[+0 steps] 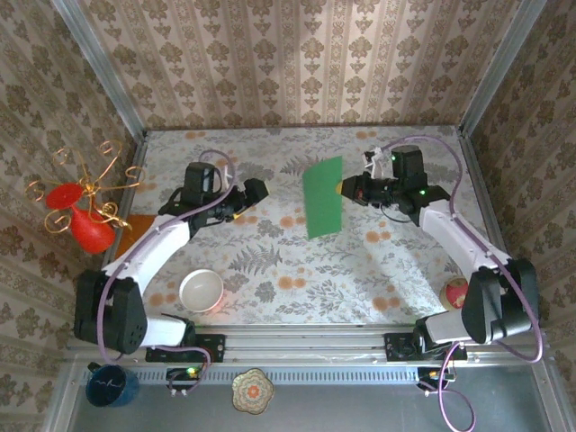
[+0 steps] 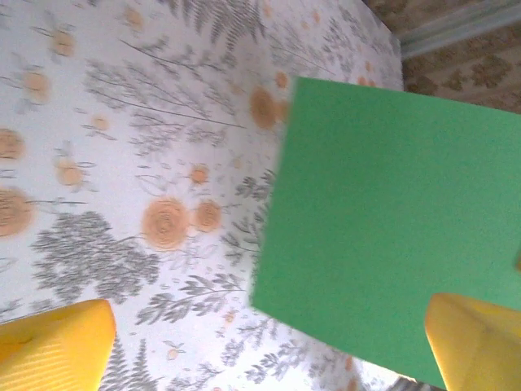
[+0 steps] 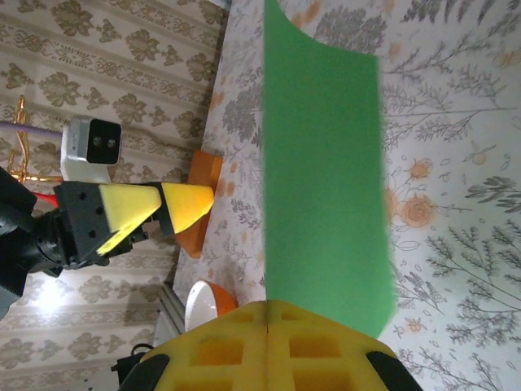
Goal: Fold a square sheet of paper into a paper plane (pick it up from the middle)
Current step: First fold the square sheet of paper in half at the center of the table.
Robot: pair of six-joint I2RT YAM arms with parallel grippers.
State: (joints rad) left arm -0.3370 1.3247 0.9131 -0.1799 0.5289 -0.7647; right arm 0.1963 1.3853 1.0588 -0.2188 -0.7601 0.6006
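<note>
Green paper sheet (image 1: 322, 196) is off the table, in the air over the middle of the floral tablecloth (image 1: 270, 270), between my two arms.

Right gripper (image 3: 267, 326): yellow pads pressed flat together on the sheet's near edge, roughly midway along that side. The sheet stands out from the pads and leans, so the overhead view shows it as a narrow slanted strip. I can't tell whether it is a single layer or already creased.

Left gripper (image 1: 259, 191): fingers spread wide, holding nothing, just beside the sheet's free side and apart from it. On the left wrist camera one finger sits at each bottom corner, with the green face ahead between them.

Handling, my read:
- Very light, thin and limp. The far end curls over in the right wrist view, so it sags under its own weight.
- An edge pinch leaves the rest free to flap or twist, and fast moves will bend it.
- It creases easily, and a stray dent will likely spoil later folds.
- The foam pads look grippy enough, so I judge tearing or crumpling likelier than slipping.

Where to take hold: for the left gripper I'd favour the middle of the free edge, opposite the right pinch, so the sheet is held taut between both. I'd close gently and avoid the corners.

The flat orange sheet (image 1: 144, 222) lies well clear on the left.
</note>
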